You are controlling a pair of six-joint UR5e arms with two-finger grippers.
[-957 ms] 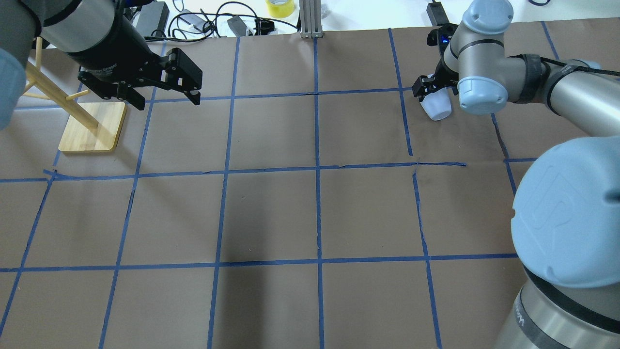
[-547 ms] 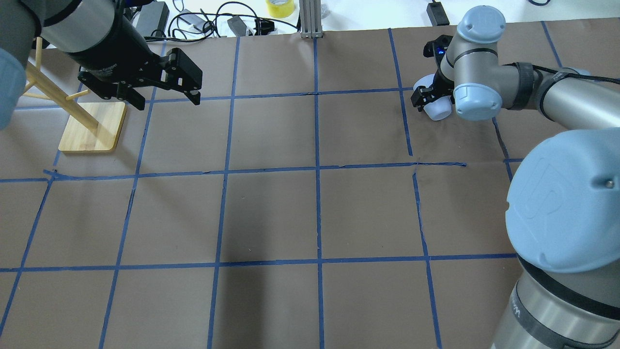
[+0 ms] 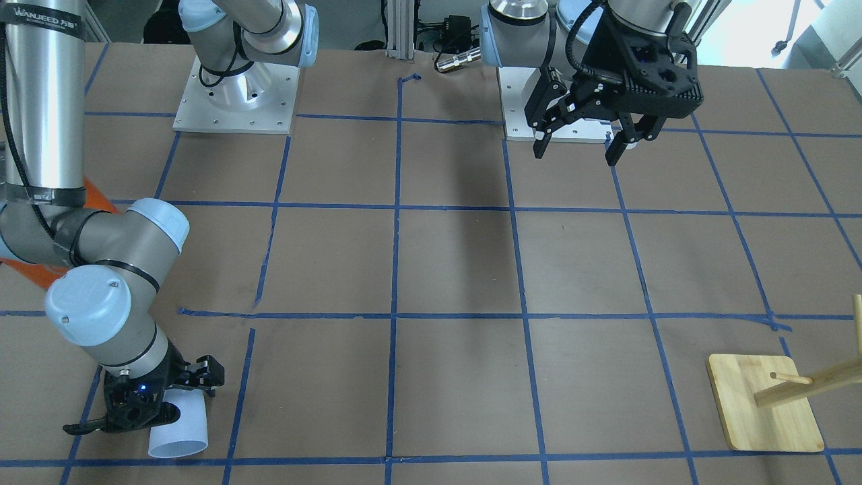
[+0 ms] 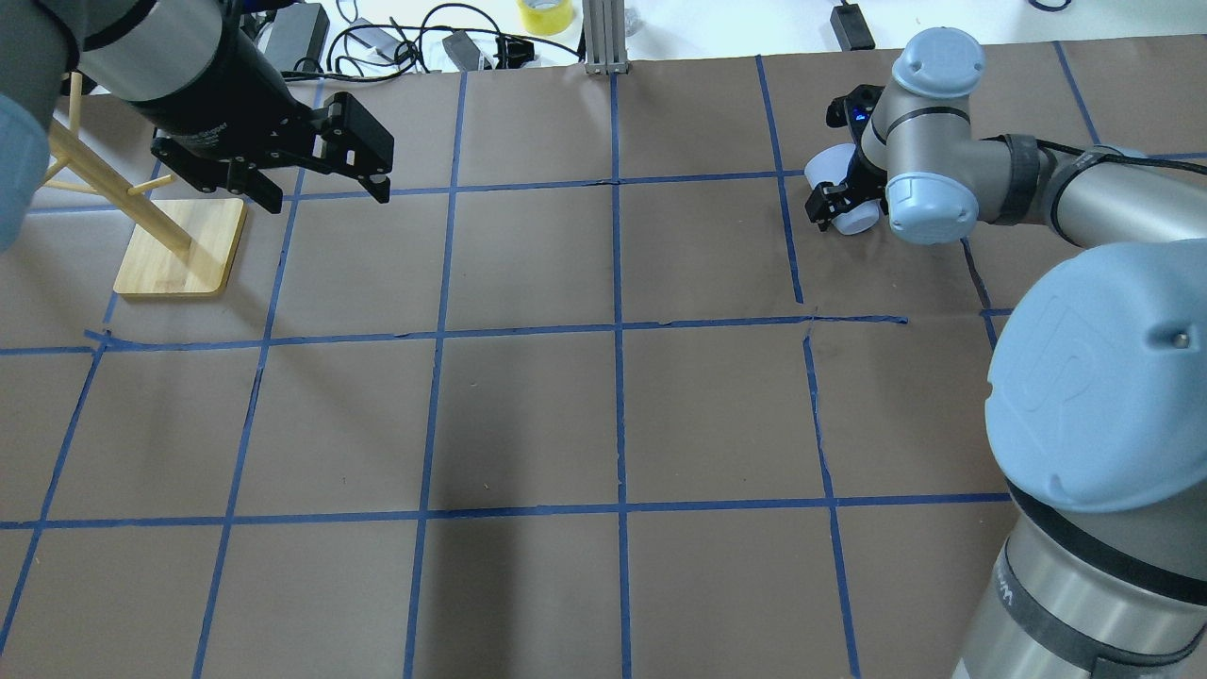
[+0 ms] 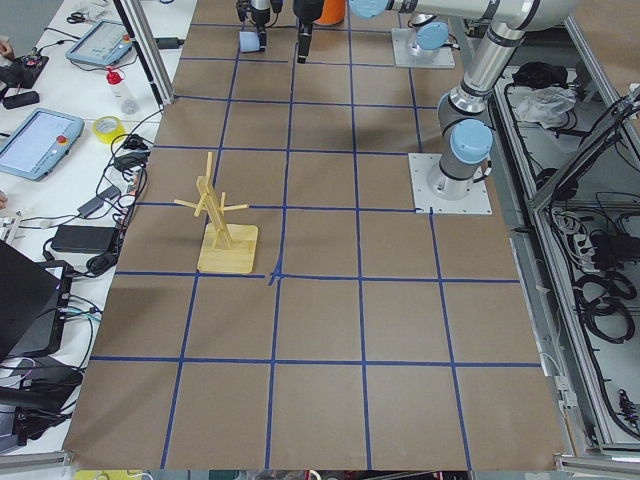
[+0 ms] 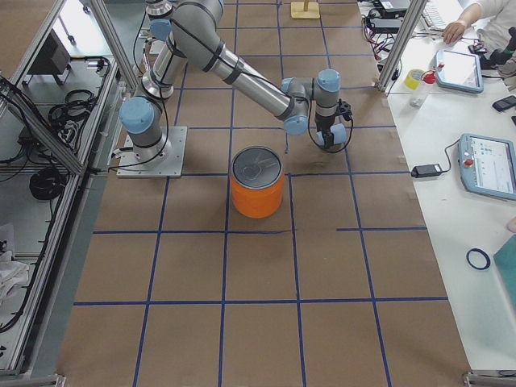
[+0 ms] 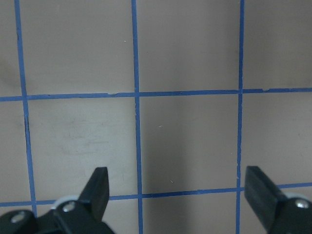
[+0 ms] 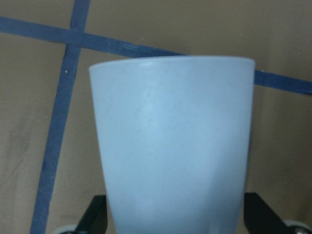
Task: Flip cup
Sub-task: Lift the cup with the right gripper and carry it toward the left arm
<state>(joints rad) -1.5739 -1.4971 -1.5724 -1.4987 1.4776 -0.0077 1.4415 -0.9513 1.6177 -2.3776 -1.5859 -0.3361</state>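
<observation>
The cup (image 8: 175,146) is a pale bluish-white tumbler. My right gripper (image 8: 175,222) is closing on it, one finger on each side near its narrow end. In the front-facing view the cup (image 3: 178,431) lies about level, its wide end towards the table's far edge, under my right gripper (image 3: 145,404). In the overhead view the cup (image 4: 822,165) sticks out on both sides of my right gripper (image 4: 839,193). It also shows small in the right side view (image 6: 337,133). My left gripper (image 4: 325,198) is open and empty above the table, far from the cup.
A wooden peg rack (image 4: 179,245) stands on its base near my left gripper. A large orange can (image 6: 257,182) with a silver top stands on the table's right half. Cables, a yellow tape roll (image 4: 545,14) and tablets lie beyond the far edge.
My right gripper has come down over the cup. The cup has stayed lying still on the table. My left arm has not moved.
</observation>
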